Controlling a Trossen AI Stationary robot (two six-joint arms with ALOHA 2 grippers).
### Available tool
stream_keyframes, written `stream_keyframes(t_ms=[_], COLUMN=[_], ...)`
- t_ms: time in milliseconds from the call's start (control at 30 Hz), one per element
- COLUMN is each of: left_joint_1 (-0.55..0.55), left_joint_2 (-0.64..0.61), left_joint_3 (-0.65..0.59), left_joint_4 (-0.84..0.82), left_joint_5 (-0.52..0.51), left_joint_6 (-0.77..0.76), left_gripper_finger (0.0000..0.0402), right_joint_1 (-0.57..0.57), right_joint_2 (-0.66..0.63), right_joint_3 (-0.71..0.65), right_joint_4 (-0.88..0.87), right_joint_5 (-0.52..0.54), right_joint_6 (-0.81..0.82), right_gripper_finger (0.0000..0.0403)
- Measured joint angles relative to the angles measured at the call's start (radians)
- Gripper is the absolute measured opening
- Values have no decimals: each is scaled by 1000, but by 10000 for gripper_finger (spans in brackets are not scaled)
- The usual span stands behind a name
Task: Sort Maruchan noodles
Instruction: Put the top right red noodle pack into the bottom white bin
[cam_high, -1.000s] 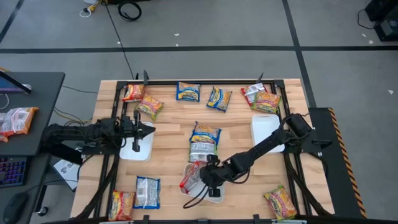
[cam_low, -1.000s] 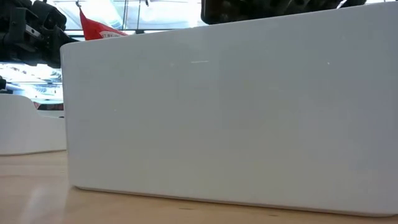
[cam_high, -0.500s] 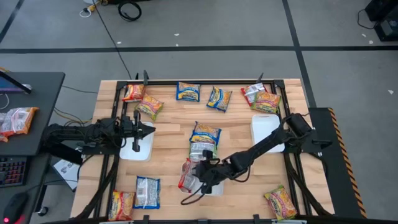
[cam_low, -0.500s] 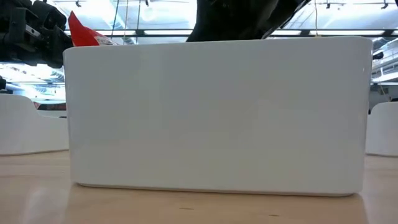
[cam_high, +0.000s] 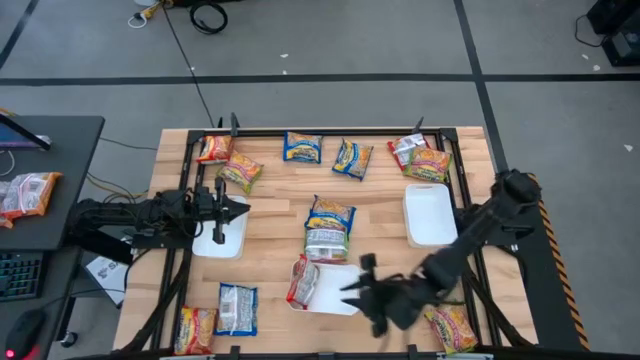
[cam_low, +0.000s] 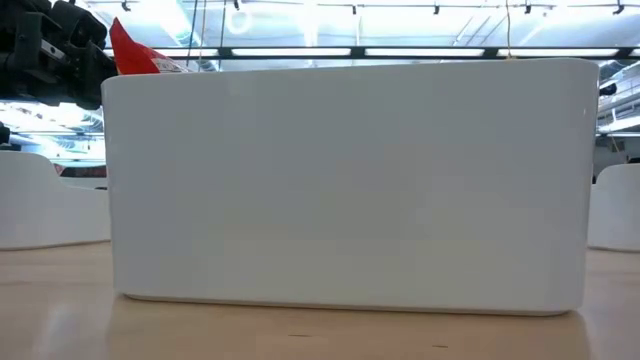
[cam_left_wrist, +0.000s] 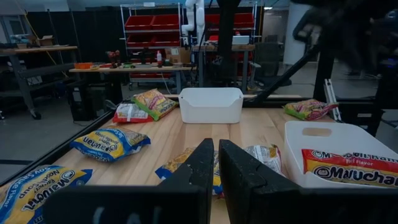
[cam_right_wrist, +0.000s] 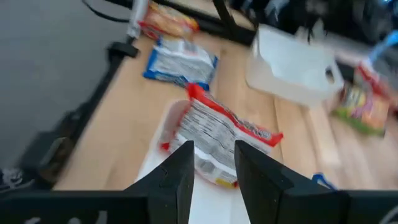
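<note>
Maruchan noodles (cam_high: 331, 213) lie all over the table (cam_high: 275, 215): several along the far edge, two stacked mid-table, more at the near corners. One red-and-silver packet (cam_high: 302, 282) already leans on the left end of the near-centre tray (cam_high: 335, 290), half in, half over the rim.

Your right gripper (cam_high: 368, 292) sits just right of that tray, fingers apart with nothing between them (motion blur here, so the gap is hard to judge). In the right wrist view the same red packet (cam_right_wrist: 221, 134) lies straight ahead of those fingers, long axis running across their line.

Next pick, likely: the yellow-orange-green packet (cam_high: 450, 326) at the near right corner is near the right gripper, on the side away from the tray, long axis diagonal to the table edge. You'd have to swing away from the tray and turn the wrist to grip across its short side.

Your left gripper (cam_high: 236, 210) waits over the left tray (cam_high: 222, 238), fingers pressed together, holding nothing. The mid-table pair lies ahead of it.
</note>
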Motion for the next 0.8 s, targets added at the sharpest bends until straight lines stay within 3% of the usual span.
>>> stream_keyframes(t_ms=[167,300,667,800], left_joint_1=[0,0,0,0], left_joint_2=[0,0,0,0], left_joint_3=[0,0,0,0], left_joint_4=[0,0,0,0], left_joint_5=[0,0,0,0], left_joint_6=[0,0,0,0], left_gripper_finger=[32,32,32,32], right_joint_1=[77,62,-206,-326], right_joint_2=[-97,-178,-257,-244], right_joint_3=[-95,-178,-264,-266], right_joint_4=[30,116,184,222], right_joint_5=[21,26,20,-77], right_joint_6=[-96,-142,-201,-229], right_gripper_finger=[121,121,149,179])
